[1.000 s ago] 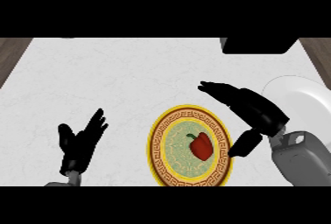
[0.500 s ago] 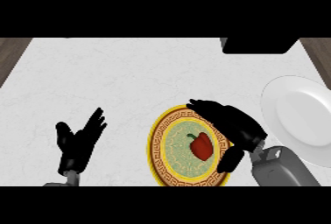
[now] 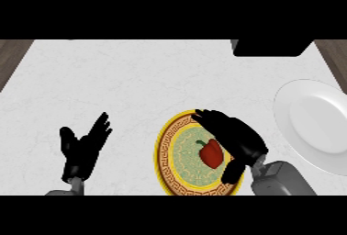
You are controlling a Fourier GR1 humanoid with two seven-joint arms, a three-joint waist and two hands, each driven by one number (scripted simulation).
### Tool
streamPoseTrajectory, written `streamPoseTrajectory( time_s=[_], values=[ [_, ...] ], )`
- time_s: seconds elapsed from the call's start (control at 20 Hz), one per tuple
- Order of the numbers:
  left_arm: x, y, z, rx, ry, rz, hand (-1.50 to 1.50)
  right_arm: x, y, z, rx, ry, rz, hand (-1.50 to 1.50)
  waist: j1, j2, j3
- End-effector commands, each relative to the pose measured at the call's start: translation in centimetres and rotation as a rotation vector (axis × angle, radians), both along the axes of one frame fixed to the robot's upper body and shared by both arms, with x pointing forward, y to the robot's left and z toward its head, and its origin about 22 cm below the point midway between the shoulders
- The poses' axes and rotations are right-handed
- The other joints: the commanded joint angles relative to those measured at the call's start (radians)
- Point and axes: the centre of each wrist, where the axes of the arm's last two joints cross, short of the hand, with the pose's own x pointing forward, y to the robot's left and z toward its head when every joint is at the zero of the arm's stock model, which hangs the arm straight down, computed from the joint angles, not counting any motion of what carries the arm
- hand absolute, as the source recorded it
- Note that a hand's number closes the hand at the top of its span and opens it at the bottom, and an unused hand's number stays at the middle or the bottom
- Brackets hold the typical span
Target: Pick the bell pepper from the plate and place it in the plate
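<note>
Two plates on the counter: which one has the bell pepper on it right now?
The yellow-rimmed patterned plate under the right hand holds the bell pepper; the plain white plate doesn't.

bare counter (image 3: 136,78) ahead and between the hands | right hand (image 3: 234,135) covers patterned plate's (image 3: 169,151) right side | white plate (image 3: 318,124) unblocked | dark box (image 3: 271,47) at far edge

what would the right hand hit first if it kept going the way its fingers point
Probably nothing but bare counter. The right hand points up-left over the patterned plate's rim, beside the bell pepper; its height is unclear.
</note>
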Motion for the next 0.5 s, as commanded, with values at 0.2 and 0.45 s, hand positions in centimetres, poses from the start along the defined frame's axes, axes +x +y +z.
streamPoseTrajectory(
  time_s=[0.2,0.45],
  values=[
    [0.5,0.5,0.2,-0.003,-0.006,-0.004,0.0,-1.8,0.1,-1.8,-0.068,-0.013,-0.002,-1.5,-0.003,0.0,0.0],
    [0.2,1.4,-0.6,0.004,0.003,-0.015,0.0,1.3,-0.6,-3.3,-0.084,0.008,-0.01,-1.5,0.0,0.001,0.0]
  ],
)
